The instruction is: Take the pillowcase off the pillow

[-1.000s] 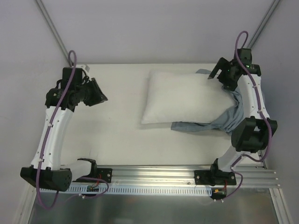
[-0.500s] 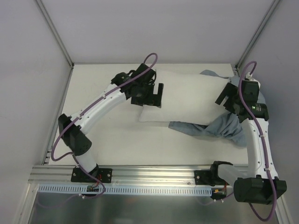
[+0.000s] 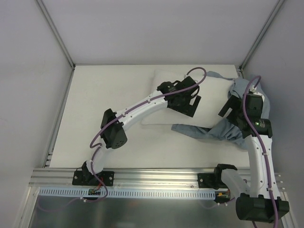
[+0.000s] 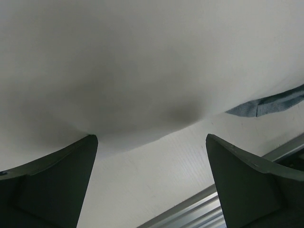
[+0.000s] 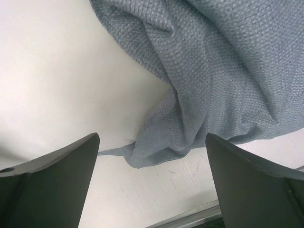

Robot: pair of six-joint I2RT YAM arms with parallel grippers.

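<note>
The white pillow (image 3: 213, 97) lies at the back right of the table. The grey-blue pillowcase (image 3: 213, 133) is bunched along its near edge and round its right end, with only its plain side showing. My left gripper (image 3: 192, 105) hangs open over the pillow's middle. In the left wrist view the pillow (image 4: 142, 61) fills the top and nothing lies between the open left gripper (image 4: 151, 138). My right gripper (image 3: 228, 103) stands open at the pillow's right end. In the right wrist view the pillowcase (image 5: 223, 71) folds over the pillow (image 5: 52, 71) just ahead of the open right gripper (image 5: 152, 137).
The white table (image 3: 104, 99) ends in an aluminium rail (image 3: 156, 178) along the near edge, where both arm bases are bolted. Grey walls and slanted frame posts (image 3: 54, 31) close in the back and sides. The left arm reaches across the table's middle.
The left arm swung from the table's left side across to the pillow's middle, and its gripper opened. The right gripper came down from the far right corner to the pillow's right end.
</note>
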